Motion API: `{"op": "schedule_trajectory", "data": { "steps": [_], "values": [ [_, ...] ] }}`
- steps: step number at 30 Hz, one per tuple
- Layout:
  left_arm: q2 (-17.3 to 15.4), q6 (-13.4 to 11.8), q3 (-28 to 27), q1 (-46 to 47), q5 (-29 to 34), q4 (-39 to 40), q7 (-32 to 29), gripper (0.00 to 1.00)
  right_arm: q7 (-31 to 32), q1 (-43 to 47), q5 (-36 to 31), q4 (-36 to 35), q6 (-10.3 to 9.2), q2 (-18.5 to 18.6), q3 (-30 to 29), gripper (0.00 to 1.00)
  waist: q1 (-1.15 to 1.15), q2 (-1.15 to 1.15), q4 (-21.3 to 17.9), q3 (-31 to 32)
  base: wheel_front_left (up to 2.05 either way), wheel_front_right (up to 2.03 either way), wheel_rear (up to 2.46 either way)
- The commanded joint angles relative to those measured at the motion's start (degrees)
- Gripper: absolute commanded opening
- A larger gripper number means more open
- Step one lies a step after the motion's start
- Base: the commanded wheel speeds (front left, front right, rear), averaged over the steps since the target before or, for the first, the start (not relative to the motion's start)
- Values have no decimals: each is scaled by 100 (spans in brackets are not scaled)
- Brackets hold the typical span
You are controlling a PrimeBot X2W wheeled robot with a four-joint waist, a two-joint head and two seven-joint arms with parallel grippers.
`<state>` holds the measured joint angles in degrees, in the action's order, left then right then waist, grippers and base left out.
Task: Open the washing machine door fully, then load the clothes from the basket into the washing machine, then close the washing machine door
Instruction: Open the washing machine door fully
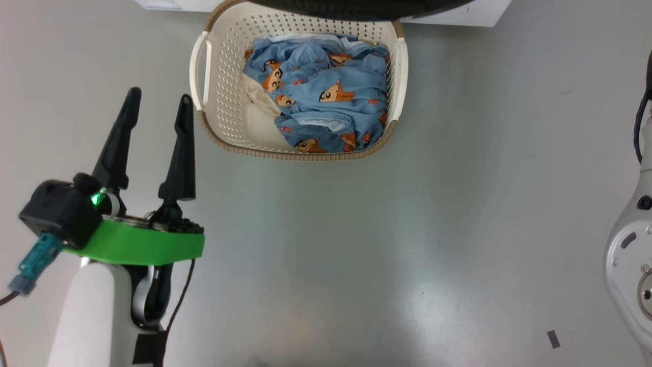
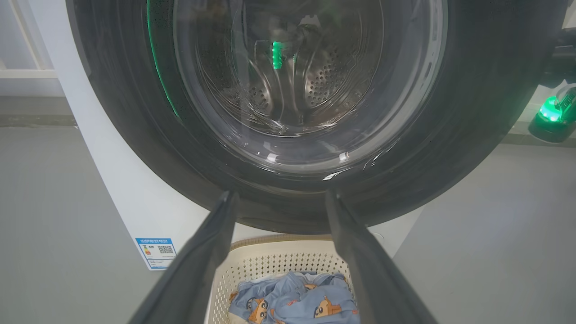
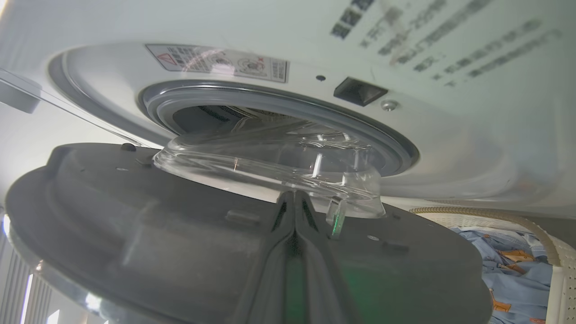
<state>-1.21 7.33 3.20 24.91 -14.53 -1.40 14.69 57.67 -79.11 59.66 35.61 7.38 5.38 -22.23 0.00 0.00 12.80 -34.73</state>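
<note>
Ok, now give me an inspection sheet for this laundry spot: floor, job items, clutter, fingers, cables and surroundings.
Surface: grey floor, glossy.
Job's things: washing machine door ajar, not fully open, on the white washing machine; basket on the floor below the door; clothes piled in the basket.
Clutter: small dark strip on the floor.
Grippers: left gripper fingers open, empty, left of the basket; right gripper fingers shut, nothing between them, along the door's inner face beside the glass bowl.
Cables: black lead below the left gripper; black cable by the right arm.
Surroundings: blue label and warning sticker on the machine.
</note>
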Motion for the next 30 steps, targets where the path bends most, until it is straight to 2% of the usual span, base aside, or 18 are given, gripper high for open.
{"op": "schedule_trajectory", "data": {
  "steps": [1,6,17,30],
  "values": [
    [-167,15,-185,-45,11,190,31,100,162,110,31,-175,11,-241,64,0,0,0,-20,43,0,0,0],
    [-167,15,-162,-90,17,186,31,100,666,357,202,-243,11,-247,31,0,0,0,-31,182,0,0,0],
    [-167,15,-154,-208,82,169,31,100,1247,806,717,-232,11,-249,342,0,0,0,-50,473,0,0,0],
    [-166,15,-121,-363,185,135,31,100,2037,1692,1388,-591,11,-250,1286,0,0,0,-56,913,0,0,0]
  ]
}}
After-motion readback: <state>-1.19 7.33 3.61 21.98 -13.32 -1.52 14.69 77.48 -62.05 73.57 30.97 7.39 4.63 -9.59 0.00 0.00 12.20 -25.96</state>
